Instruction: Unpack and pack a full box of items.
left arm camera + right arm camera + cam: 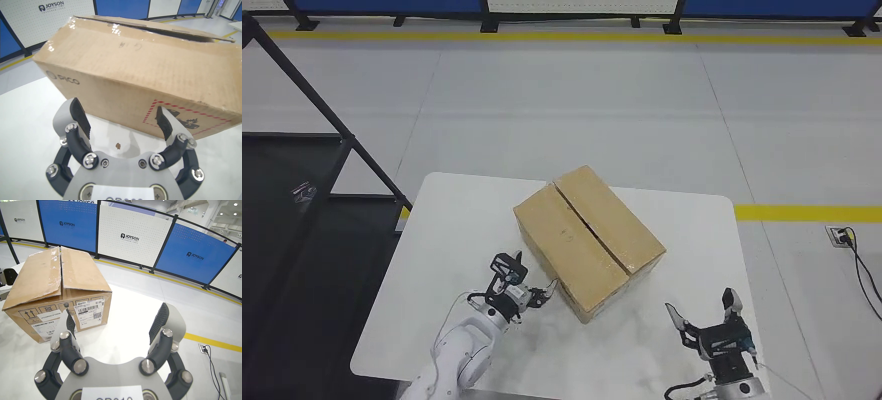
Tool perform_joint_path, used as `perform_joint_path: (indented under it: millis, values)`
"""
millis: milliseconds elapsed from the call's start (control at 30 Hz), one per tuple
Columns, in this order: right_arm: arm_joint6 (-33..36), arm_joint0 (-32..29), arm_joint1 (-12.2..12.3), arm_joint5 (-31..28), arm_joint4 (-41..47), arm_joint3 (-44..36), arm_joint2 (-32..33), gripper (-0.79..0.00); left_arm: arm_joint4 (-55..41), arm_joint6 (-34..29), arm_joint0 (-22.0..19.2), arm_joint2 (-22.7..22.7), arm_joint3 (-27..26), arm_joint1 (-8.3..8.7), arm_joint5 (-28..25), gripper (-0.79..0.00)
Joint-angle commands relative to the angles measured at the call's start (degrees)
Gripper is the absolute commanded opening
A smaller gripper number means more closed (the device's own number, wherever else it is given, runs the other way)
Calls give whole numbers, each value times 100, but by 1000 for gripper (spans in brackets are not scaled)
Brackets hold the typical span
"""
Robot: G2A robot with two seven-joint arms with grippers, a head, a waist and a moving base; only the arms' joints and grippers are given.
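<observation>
**Closed carton mid-table, both claws empty**

White tabletop (442,290) fills the lower half of the top view, with pale floor (572,100) and a yellow line (807,212) beyond it. Your cardboard box (587,245) stands near the middle of that frame, turned at an angle to the table's edges. Its top flaps (617,225) are folded down and meet along a seam (590,228) that runs the box's length. The left wrist view shows a thin dark gap along that seam, so the flaps look unsealed.

The left claw (530,280) is at the lower left of the box, just beside its long side, spread wide and gripping nothing. The right claw (700,308) is at the lower right of the frame, apart from the box. It faces the end that carries the shipping labels (90,311), and it too is wide open and empty.

Treat the box as heavy, since the task calls it full. The walls look stiff, but the flaps should bend easily. The body looks too broad for either claw to span, so do not try to lift it whole. The free edge of a flap at the seam looks like the best hold, one pad under and one over. Glossy tape (56,262) runs along those edges and may be slippery, so bite on bare cardboard where you can. The flap corners look worn and could tear if pulled sharply.
</observation>
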Motion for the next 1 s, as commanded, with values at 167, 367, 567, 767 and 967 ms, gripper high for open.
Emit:
perform_joint_path:
  millis: [167,367,567,767,967]
  values:
    - [144,99,-1,-318,-89,30,-152,0,-566,218,437,-982,-176,117,291,0]
    - [856,408,-14,-737,-1230,129,-937,0,-911,225,666,-1503,-302,168,440,0]
    - [1315,757,-130,-385,-1427,427,-1662,0,-968,156,715,-1557,-358,172,454,0]
    - [1542,1047,-279,153,-1073,682,-2178,0,-968,156,715,-1557,-358,172,454,0]
    - [1571,1271,-418,682,-571,922,-2472,0,-968,156,715,-1557,-358,172,454,0]
